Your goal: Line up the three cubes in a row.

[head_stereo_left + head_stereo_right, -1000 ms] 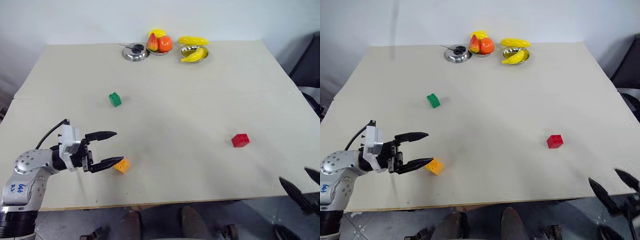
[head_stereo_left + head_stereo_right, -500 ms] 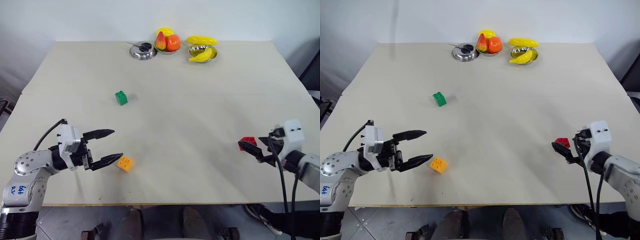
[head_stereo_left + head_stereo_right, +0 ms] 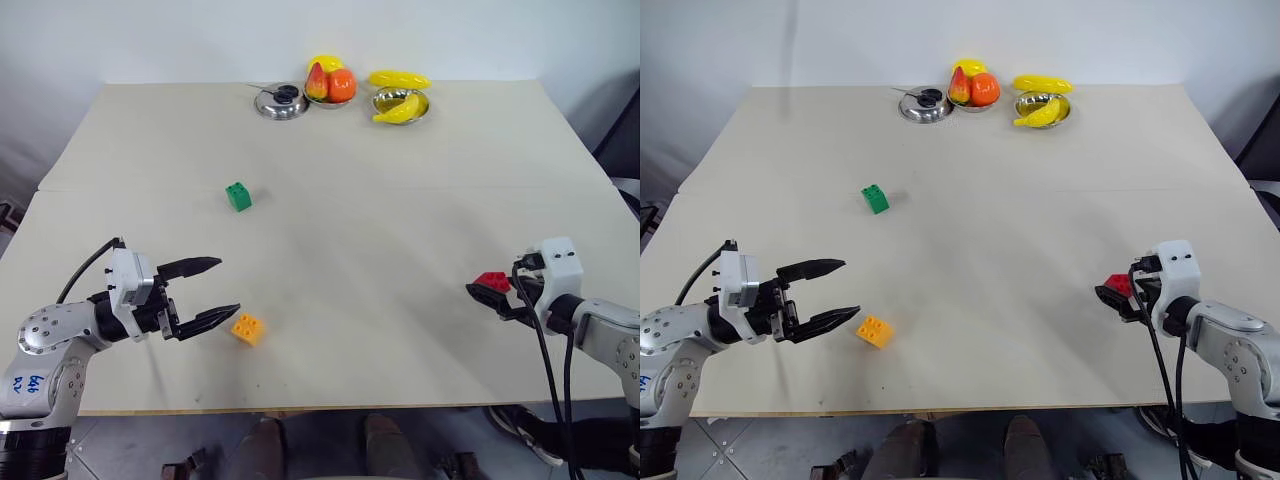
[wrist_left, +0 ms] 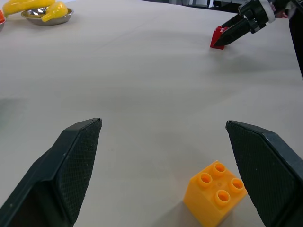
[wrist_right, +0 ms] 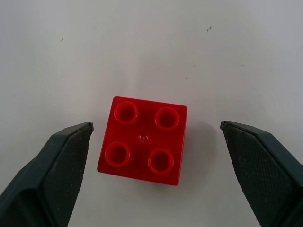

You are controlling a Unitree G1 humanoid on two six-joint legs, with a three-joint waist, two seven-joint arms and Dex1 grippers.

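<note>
Red cube [image 5: 143, 140] centred between right tool [image 5: 156, 137] fingers, spread apart | left tool [image 4: 165, 156] spread by orange-yellow cube [image 4: 215, 192] | risk: off-centre closing skews cube on worktop [image 3: 400, 200]

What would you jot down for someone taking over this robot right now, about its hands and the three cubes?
Left gripper: open, holding nothing, beside the yellow cube near the table's front edge.
Right gripper: open, poised over the red cube, not touching it.
Green cube: alone, farther back on the left.
Done: nothing lined up; cubes lie far apart.
Left: probably grab red and yellow, then bring all three into a row.
</note>
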